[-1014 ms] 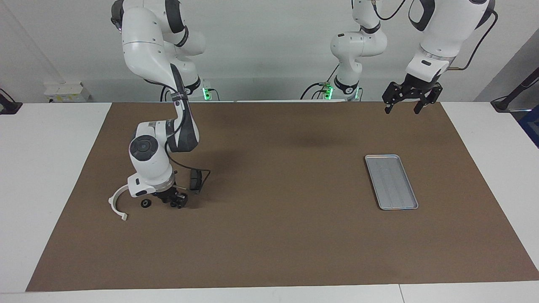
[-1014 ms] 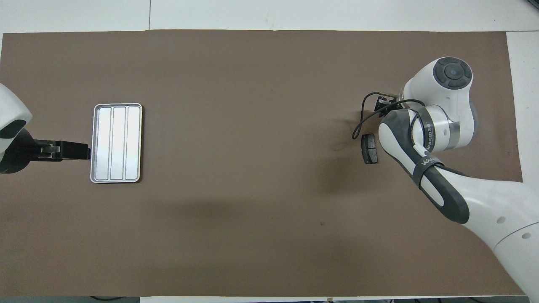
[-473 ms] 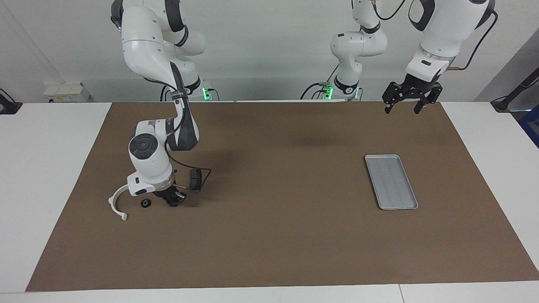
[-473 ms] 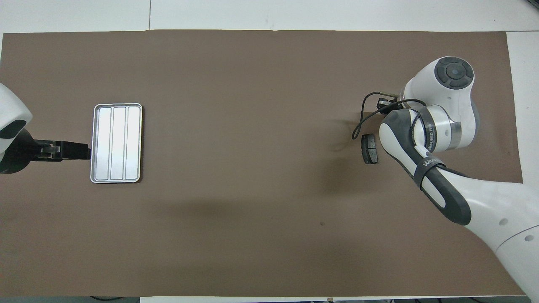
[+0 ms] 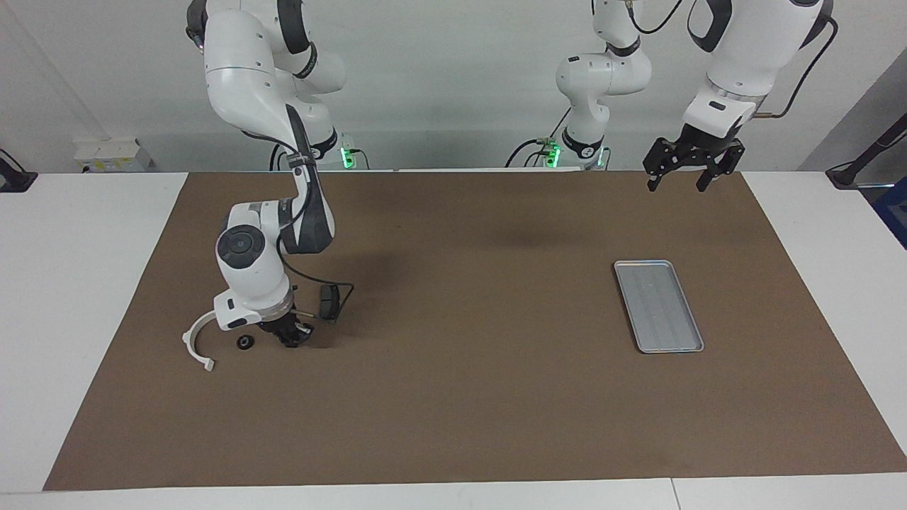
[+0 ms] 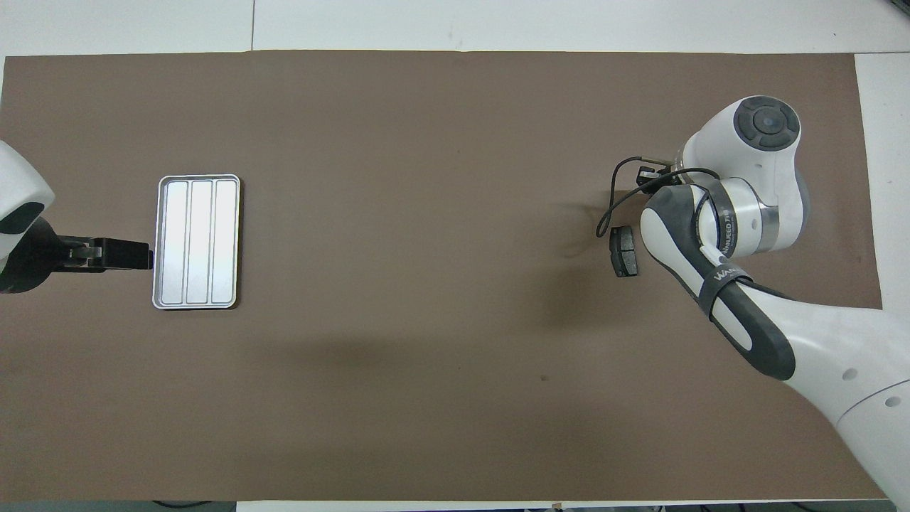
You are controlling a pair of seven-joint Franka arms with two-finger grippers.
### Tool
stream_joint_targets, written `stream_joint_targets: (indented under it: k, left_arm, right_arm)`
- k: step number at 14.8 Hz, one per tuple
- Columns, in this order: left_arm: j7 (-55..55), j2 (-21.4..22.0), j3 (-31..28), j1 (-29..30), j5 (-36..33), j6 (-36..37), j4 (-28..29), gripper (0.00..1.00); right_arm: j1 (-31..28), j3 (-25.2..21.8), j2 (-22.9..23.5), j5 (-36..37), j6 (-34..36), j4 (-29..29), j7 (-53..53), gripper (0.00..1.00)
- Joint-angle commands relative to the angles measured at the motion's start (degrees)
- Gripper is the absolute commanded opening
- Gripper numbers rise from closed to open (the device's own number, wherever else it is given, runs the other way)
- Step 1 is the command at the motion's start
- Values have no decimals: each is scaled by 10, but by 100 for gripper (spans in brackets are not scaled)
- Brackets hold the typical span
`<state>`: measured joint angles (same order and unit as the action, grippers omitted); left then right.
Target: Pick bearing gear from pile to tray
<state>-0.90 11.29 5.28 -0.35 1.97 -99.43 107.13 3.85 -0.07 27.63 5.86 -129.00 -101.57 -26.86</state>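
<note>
My right gripper point(image 5: 290, 338) is down in the pile point(image 5: 244, 333), finger state unclear; tray point(image 5: 658, 305) lies toward the left arm's end.

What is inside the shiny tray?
Nothing shows inside the tray: only its bare ribbed floor in both views. The left gripper hangs in the air, open, covering none of it.

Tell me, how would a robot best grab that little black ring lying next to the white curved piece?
Probably from straight above, one finger on each side of its outer edge. The little black ring lies flat on the mat, clear of the white curved piece, so its edge is open. The right gripper is low beside it; the left gripper waits.
</note>
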Motion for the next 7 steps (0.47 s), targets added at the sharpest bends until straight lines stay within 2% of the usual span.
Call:
stream_joint_targets:
  k: [1, 4, 7]
  left_arm:
    - [-5, 12, -3, -4, -6, -9, 10, 100]
    - [-5, 12, -2, -4, -6, -9, 10, 100]
    - [-5, 12, -2, -4, -6, -9, 10, 100]
  right_arm:
    - [-9, 3, -1, 0, 2, 7, 35, 0]
    - [-10, 3, -25, 0, 22, 13, 67, 0]
    - [-6, 6, -66, 0, 82, 25, 84, 0]
